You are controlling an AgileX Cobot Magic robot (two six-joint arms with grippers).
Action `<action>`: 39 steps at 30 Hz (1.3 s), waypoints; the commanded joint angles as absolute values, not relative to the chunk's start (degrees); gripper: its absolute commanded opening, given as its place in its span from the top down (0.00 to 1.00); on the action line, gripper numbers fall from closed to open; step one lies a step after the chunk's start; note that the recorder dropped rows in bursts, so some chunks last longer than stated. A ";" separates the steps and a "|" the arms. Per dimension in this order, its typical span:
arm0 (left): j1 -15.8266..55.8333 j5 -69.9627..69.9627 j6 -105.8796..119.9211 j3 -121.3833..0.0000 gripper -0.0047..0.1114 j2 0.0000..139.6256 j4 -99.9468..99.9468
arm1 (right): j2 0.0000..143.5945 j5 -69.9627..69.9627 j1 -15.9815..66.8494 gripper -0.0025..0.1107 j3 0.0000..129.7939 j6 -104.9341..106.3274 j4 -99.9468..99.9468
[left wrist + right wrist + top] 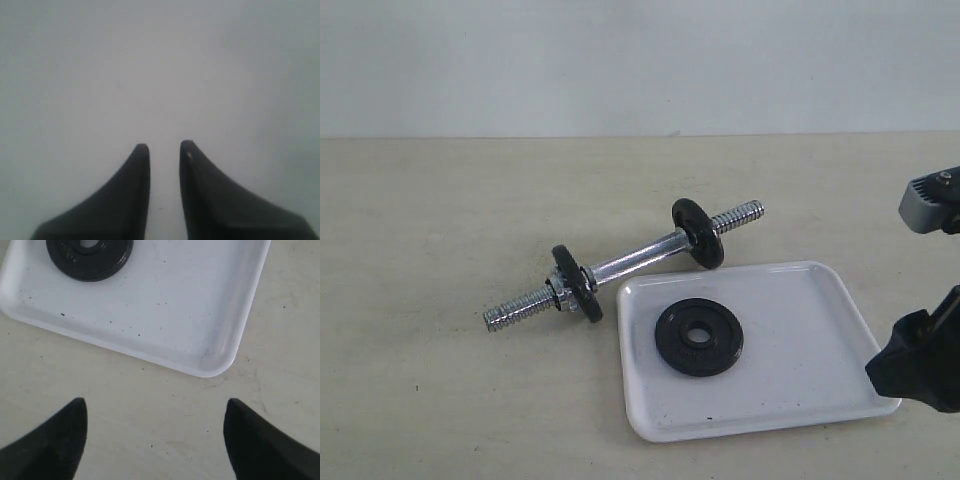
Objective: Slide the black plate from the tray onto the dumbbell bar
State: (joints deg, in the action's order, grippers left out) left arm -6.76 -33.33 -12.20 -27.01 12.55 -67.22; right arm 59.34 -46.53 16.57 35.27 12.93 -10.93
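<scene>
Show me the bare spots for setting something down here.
Free: tabletop left of the tray, in front of the dumbbell bar; tabletop behind the bar; tray floor right of the black plate. Crowded: between bar and tray's far-left corner.

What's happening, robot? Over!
Both empty: left gripper barely open, right gripper wide open by tray. Flat in tray: black plate. Bare ends on dumbbell bar.

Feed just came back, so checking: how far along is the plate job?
Nothing done yet: the black plate lies flat in the tray, the dumbbell bar beside it. In hand: the right gripper, open and empty, hovers off the tray's corner. Remaining: grasp, lift, thread onto the bar.
</scene>
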 commanded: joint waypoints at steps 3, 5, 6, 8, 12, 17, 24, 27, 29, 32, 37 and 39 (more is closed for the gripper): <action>-6.80 -23.56 4.81 -26.61 0.80 18.11 -67.49 | 59.42 -46.06 16.68 0.38 35.38 13.63 -11.55; -6.80 -20.97 1.21 -26.61 0.80 19.35 -58.31 | 59.42 -46.06 16.68 0.38 35.38 13.89 -12.19; -6.80 -19.00 -1.48 -26.61 0.80 19.57 -49.15 | 59.42 -46.06 16.68 0.38 35.38 14.17 -12.30; -6.80 -14.11 -0.68 -26.61 0.80 19.54 -28.64 | 59.42 -46.06 16.68 0.38 35.38 14.17 -12.64; -6.80 -7.12 17.29 -26.73 0.80 19.41 4.63 | 59.42 -46.28 16.68 0.38 35.38 14.29 -12.85; -6.80 0.00 21.03 -26.73 0.81 19.41 26.31 | 59.42 -46.41 16.68 0.38 35.38 14.29 -12.99; -6.80 20.88 21.03 -26.73 0.81 26.11 21.82 | 59.42 -46.50 16.68 0.38 35.38 14.53 -13.22; -6.80 24.13 21.03 -26.73 0.81 31.42 22.23 | 59.42 -46.50 16.68 0.38 35.38 14.53 -13.22; -6.80 24.93 21.03 -26.73 0.81 34.80 23.41 | 59.42 -46.50 16.68 0.38 35.38 14.65 -13.22; -6.80 25.30 21.66 -26.73 0.81 39.48 23.58 | 59.42 -46.50 16.68 0.38 35.38 14.65 -13.22; -6.80 25.30 35.11 -26.73 0.78 47.13 32.99 | 59.42 -46.26 16.68 0.38 35.38 15.56 -14.64; -6.80 25.30 47.64 -26.73 0.73 50.06 44.06 | 59.42 -46.26 16.68 0.38 35.38 16.28 -15.34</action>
